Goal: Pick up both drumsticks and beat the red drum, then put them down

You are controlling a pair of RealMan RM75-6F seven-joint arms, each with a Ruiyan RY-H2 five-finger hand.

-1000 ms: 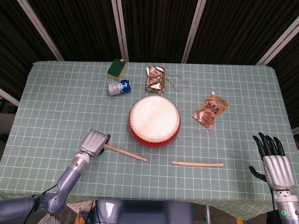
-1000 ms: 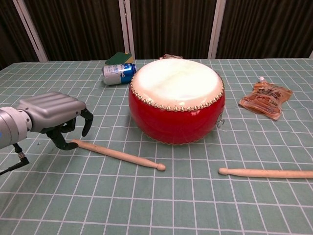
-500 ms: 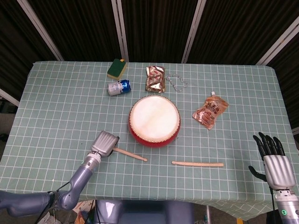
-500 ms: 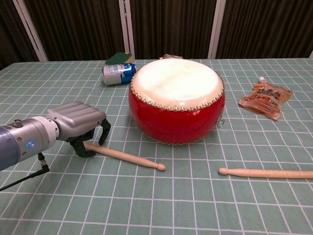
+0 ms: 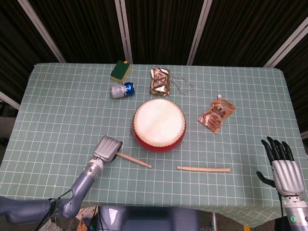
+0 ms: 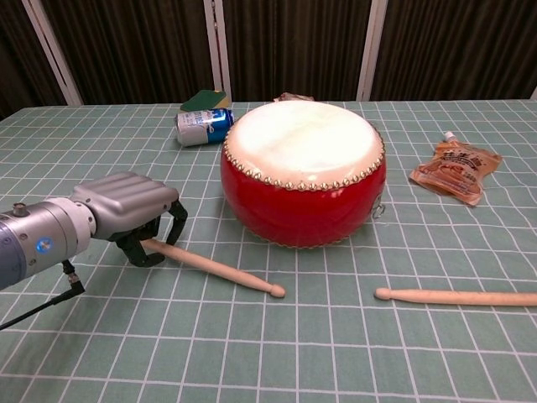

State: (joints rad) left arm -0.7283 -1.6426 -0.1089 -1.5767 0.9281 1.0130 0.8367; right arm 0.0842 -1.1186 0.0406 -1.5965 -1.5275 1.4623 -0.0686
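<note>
The red drum (image 5: pixel 159 124) (image 6: pixel 302 172) stands upright mid-table, its white skin facing up. One drumstick (image 5: pixel 135 159) (image 6: pixel 220 269) lies slanted in front of the drum on the left, tip resting on the cloth. My left hand (image 5: pixel 107 149) (image 6: pixel 130 206) grips its butt end, fingers curled down around it. The other drumstick (image 5: pixel 203 168) (image 6: pixel 457 296) lies flat in front of the drum on the right, untouched. My right hand (image 5: pixel 281 166) hovers at the table's near right corner, fingers spread and empty, well right of that stick. The chest view does not show it.
Behind the drum are a green-and-yellow sponge (image 5: pixel 120 70), a tipped can (image 5: pixel 121 90) (image 6: pixel 204 124), a foil packet (image 5: pixel 160 81) and a small chain (image 5: pixel 183 84). An orange pouch (image 5: pixel 217 115) (image 6: pixel 457 170) lies right of the drum. The checked cloth (image 5: pixel 57 110) covers the table.
My left hand slid right over the stick's butt end and its fingers curled around it. The butt end has lifted a little. My right hand has not moved.
</note>
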